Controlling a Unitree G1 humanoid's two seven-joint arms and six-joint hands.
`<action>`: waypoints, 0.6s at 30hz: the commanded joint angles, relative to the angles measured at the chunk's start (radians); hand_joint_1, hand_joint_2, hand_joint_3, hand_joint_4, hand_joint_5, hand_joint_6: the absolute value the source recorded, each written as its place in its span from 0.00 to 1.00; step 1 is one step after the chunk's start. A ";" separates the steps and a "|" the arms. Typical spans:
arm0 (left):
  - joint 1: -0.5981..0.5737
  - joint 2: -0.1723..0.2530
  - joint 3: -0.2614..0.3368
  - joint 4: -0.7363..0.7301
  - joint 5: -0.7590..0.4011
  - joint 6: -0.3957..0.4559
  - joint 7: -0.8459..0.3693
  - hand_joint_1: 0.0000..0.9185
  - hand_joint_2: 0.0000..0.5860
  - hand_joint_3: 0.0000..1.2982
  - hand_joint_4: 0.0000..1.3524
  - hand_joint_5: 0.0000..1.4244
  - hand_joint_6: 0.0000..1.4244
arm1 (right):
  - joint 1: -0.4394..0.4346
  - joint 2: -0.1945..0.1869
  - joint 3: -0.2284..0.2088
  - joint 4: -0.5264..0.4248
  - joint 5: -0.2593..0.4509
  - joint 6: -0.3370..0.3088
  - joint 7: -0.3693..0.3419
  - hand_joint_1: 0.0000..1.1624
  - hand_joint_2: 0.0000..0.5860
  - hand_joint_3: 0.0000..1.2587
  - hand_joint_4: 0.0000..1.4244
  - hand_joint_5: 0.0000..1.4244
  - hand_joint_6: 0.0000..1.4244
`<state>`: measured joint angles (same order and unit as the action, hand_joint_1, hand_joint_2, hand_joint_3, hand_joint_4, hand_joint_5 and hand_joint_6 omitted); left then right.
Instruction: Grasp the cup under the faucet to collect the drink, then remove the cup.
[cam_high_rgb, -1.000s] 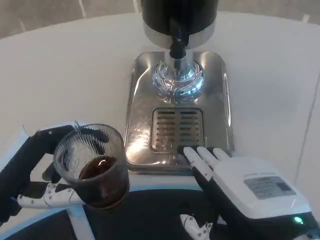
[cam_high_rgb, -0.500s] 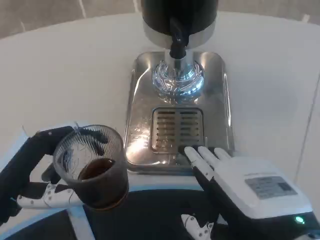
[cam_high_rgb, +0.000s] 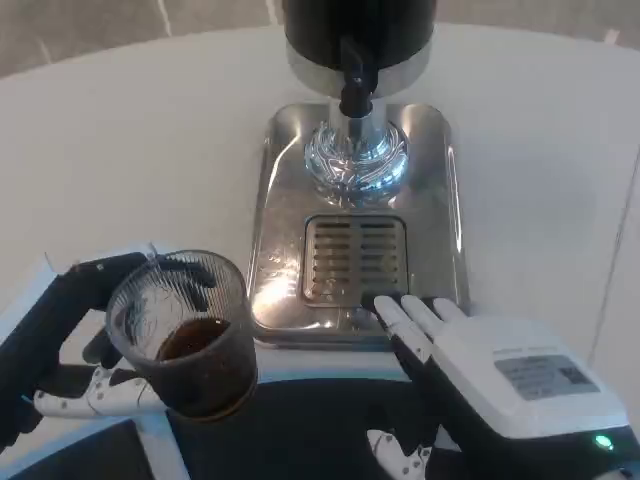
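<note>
A clear ribbed cup with dark drink in its bottom is held upright in my left hand at the lower left, well clear of the dispenser. The black faucet sticks out of the black and silver dispenser body at the top, above the silver base and its slotted drip grate. Nothing stands under the faucet. My right hand lies at the lower right with fingers stretched out flat, their tips at the base's front edge, holding nothing.
The white round table spreads out to the left and right of the dispenser. A dark surface with a white border lies along the bottom edge between my hands.
My right hand has stayed where it was. The cup stays put in my left hand.
</note>
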<state>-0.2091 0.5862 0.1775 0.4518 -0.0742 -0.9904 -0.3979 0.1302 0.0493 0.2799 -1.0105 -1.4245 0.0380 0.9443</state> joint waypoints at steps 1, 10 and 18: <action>0.006 0.001 0.014 -0.020 -0.027 0.001 0.006 0.63 0.06 0.75 0.87 0.94 1.00 | 0.009 0.011 -0.001 -0.012 0.011 -0.010 0.000 0.27 0.97 0.00 0.00 0.00 0.00; 0.012 0.001 0.019 -0.028 -0.027 0.004 0.009 0.63 0.06 0.75 0.87 0.94 1.00 | 0.011 0.012 0.000 -0.015 0.013 -0.011 -0.002 0.27 0.97 0.00 0.00 0.00 0.00; 0.026 0.002 0.026 -0.047 -0.034 0.000 0.008 0.63 0.06 0.75 0.87 0.94 1.00 | 0.012 0.009 0.000 -0.026 0.018 -0.015 0.004 0.27 0.97 0.00 0.00 0.00 0.00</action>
<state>-0.1970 0.5862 0.1849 0.4324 -0.0743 -0.9833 -0.3978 0.1321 0.0495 0.2798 -1.0230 -1.4159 0.0376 0.9443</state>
